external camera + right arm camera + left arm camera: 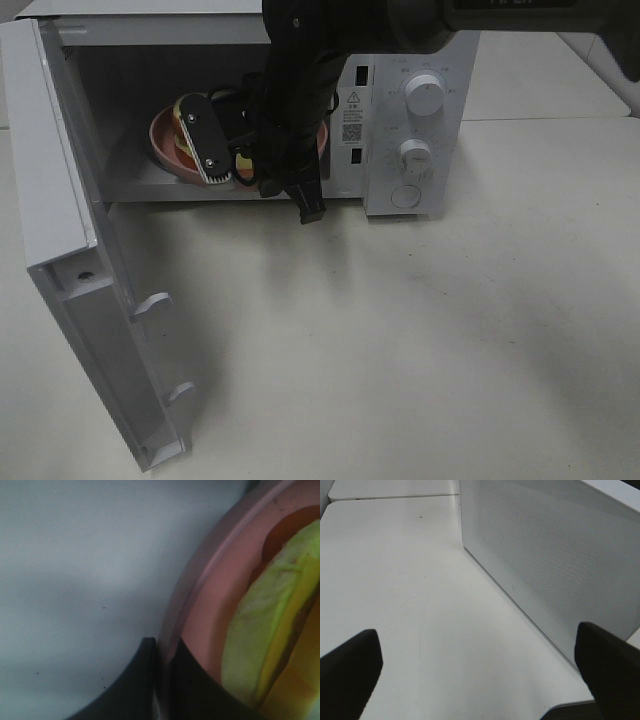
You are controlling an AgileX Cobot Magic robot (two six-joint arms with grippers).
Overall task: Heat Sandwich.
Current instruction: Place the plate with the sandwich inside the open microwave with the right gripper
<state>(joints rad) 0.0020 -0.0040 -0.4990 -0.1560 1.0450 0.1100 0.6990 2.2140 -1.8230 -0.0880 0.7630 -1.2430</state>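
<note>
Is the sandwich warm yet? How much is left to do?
Not yet. Done: the microwave door is open and the pink plate with the sandwich is inside. Now: the right gripper pinches the plate's rim. To do: let go, pull out, shut the door, turn the knobs.

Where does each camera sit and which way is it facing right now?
Exterior high: above, looking down on the table and the open microwave; the right arm reaches into its cavity.
Left wrist: low over the table, facing a perforated microwave panel; the open left gripper frames the view.
Right wrist: inside the cavity, close on the pink plate and sandwich; the right gripper is shut on the plate's rim.
Shared: exterior high and right wrist both show plate and sandwich.
</note>
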